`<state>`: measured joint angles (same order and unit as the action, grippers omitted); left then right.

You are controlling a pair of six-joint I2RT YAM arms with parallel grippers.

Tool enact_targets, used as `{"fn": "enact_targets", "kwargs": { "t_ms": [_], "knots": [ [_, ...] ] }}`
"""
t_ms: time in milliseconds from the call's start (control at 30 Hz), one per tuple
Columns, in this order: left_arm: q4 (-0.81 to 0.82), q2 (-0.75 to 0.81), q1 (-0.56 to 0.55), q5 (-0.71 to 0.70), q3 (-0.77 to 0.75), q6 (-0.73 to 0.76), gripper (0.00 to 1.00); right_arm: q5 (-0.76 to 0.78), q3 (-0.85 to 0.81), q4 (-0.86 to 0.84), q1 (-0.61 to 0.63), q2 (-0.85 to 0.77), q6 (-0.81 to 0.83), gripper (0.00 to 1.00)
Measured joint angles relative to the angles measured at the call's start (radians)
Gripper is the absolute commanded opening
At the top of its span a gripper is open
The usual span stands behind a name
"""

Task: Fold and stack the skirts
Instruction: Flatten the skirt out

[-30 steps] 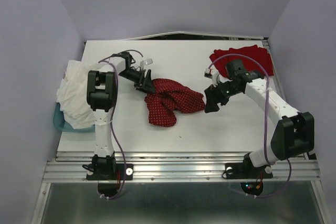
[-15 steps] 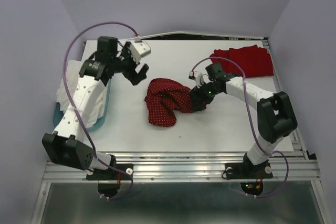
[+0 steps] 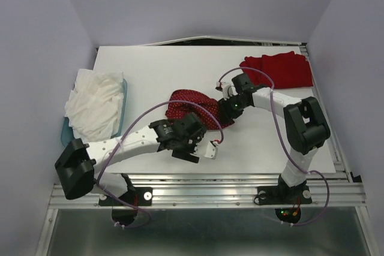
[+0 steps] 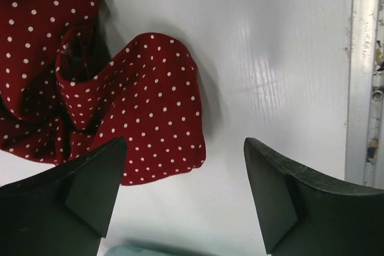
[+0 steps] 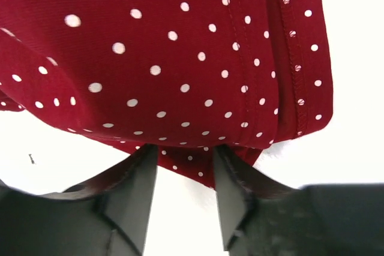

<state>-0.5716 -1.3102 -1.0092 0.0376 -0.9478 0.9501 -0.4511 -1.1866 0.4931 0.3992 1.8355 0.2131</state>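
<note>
One skirt (image 3: 187,98) lies bunched; my left tool (image 4: 185,169) gapes above its near lobe, right tool (image 5: 183,166) straddles its hem, slightly apart; lifting now, I'd lose it.

The left arm (image 3: 126,145) is stretched low inward, the left gripper (image 4: 185,148) is spread wide; the right gripper (image 5: 183,157) is held narrowly parted.

The table (image 3: 150,67) is bare at the far left corner and toward the near right corner. The dotted skirt (image 3: 183,101) fills the middle, the plain red skirt (image 3: 279,69) the far right corner, a bin (image 3: 123,97) the left edge.
</note>
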Motion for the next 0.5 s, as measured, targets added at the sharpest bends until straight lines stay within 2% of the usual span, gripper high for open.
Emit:
{"fn": "enact_targets", "kwargs": {
  "t_ms": [200,267,300,333,400,433,467,500],
  "knots": [
    [0.117,-0.143,-0.057,-0.13,0.061,0.042,0.79,-0.001,0.0,0.003,0.0,0.001,-0.01,0.4],
    [0.174,-0.19,-0.061,-0.179,0.095,0.063,0.67,-0.001,0.0,0.008,0.0,-0.002,-0.012,0.39],
    [0.211,-0.216,-0.061,-0.21,0.122,0.08,0.59,-0.002,0.0,0.009,0.0,-0.005,-0.013,0.34],
    [0.225,-0.233,-0.061,-0.229,0.137,0.086,0.41,-0.001,0.0,0.011,0.0,-0.008,-0.013,0.31],
    [0.236,-0.254,-0.061,-0.261,0.142,0.097,0.24,0.0,0.0,0.019,0.0,-0.022,-0.017,0.27],
    [0.245,-0.258,-0.06,-0.268,0.138,0.087,0.06,0.002,0.0,0.023,0.0,-0.031,-0.018,0.26],
    [0.238,-0.258,-0.055,-0.261,0.124,0.084,0.0,0.008,0.0,0.024,0.0,-0.039,-0.018,0.24],
    [0.21,-0.256,-0.052,-0.244,0.088,0.061,0.0,0.019,0.0,0.026,-0.002,-0.055,-0.018,0.19]
  ]
}}
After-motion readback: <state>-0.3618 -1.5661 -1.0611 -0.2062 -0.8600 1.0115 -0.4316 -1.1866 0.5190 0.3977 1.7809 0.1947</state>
